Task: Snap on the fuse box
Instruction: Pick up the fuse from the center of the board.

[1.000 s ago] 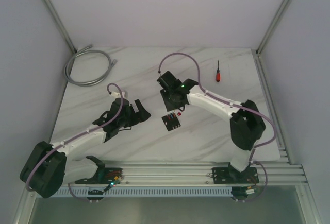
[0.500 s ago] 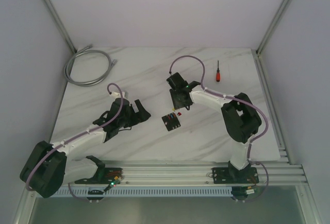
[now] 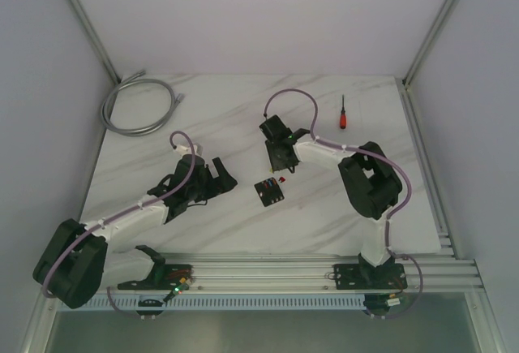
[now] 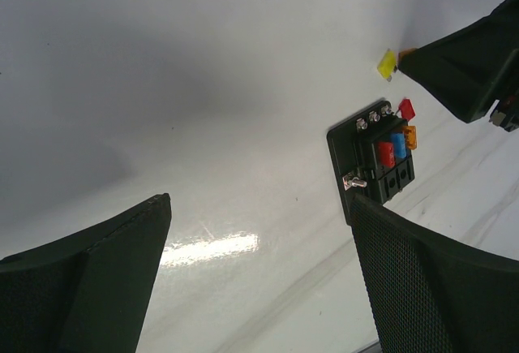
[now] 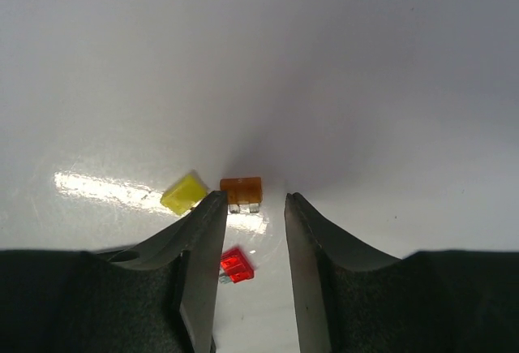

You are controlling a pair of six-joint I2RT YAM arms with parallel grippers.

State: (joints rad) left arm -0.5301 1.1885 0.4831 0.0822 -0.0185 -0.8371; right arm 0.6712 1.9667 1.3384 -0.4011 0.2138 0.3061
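The fuse box [image 3: 268, 191] is a small flat black block lying on the marble table between the arms. It also shows in the left wrist view [image 4: 373, 166], with red, blue and orange fuses in its slots. My left gripper [image 3: 223, 176] is open and empty just left of the box; its fingers [image 4: 105, 280] stand wide apart. My right gripper [image 3: 280, 166] hovers just behind the box over loose fuses. Its jaws are a narrow gap apart [image 5: 251, 200], with nothing between them. An orange fuse [image 5: 241, 191] lies just beyond the tips, a yellow one [image 5: 185, 194] to its left and a red one [image 5: 236, 265] below.
A coiled grey cable [image 3: 138, 105] lies at the far left corner. A red-handled screwdriver [image 3: 343, 115] lies at the far right. An aluminium rail [image 3: 284, 272] runs along the near edge. White walls enclose the table.
My right arm has folded back at the elbow and its gripper has shifted slightly right behind the fuse box. The left arm and the box have stayed still.
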